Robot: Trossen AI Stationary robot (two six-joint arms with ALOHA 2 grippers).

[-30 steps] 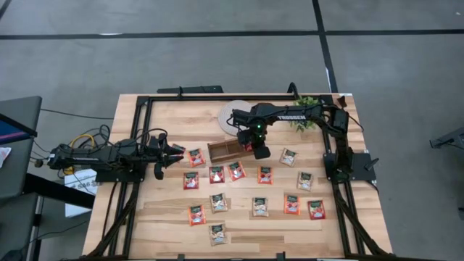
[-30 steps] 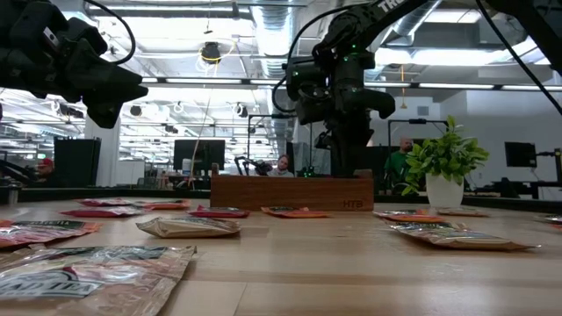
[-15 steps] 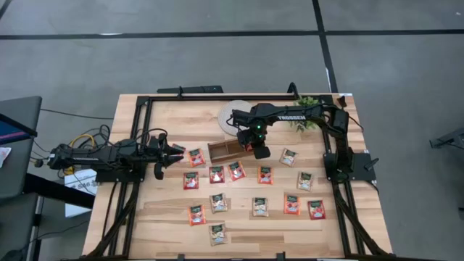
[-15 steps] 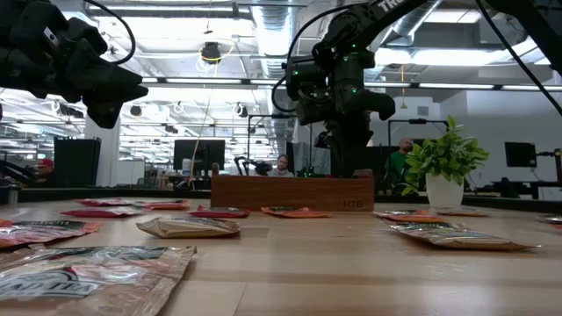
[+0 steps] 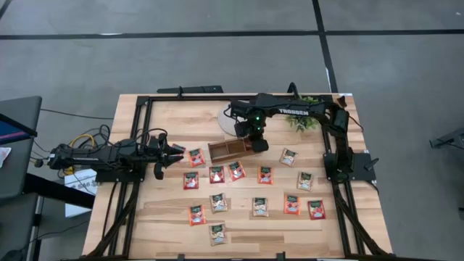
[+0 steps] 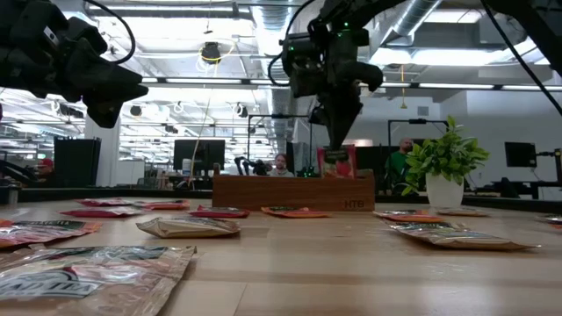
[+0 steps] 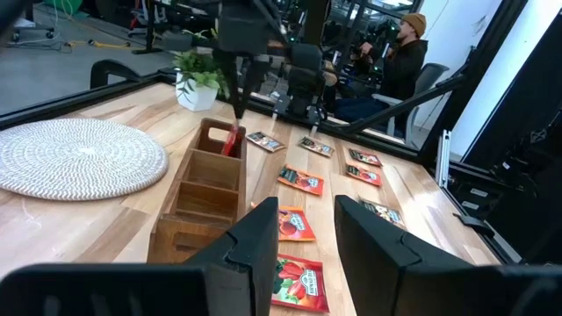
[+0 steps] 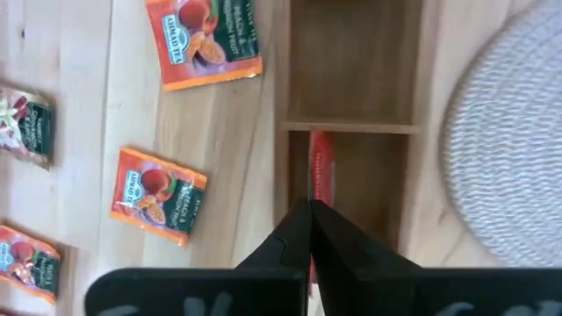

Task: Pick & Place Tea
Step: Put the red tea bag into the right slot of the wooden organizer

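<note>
Right gripper holds upright sachet over tray's end compartment.

The right gripper hangs over the wooden tray, its two dark fingers pressed together to a point. From the tips a red sachet hangs on edge over one tray compartment; the next compartment shows bare wood. A woven white mat lies beside the tray. On the table lie two orange tea sachets and more at the edge.
</note>
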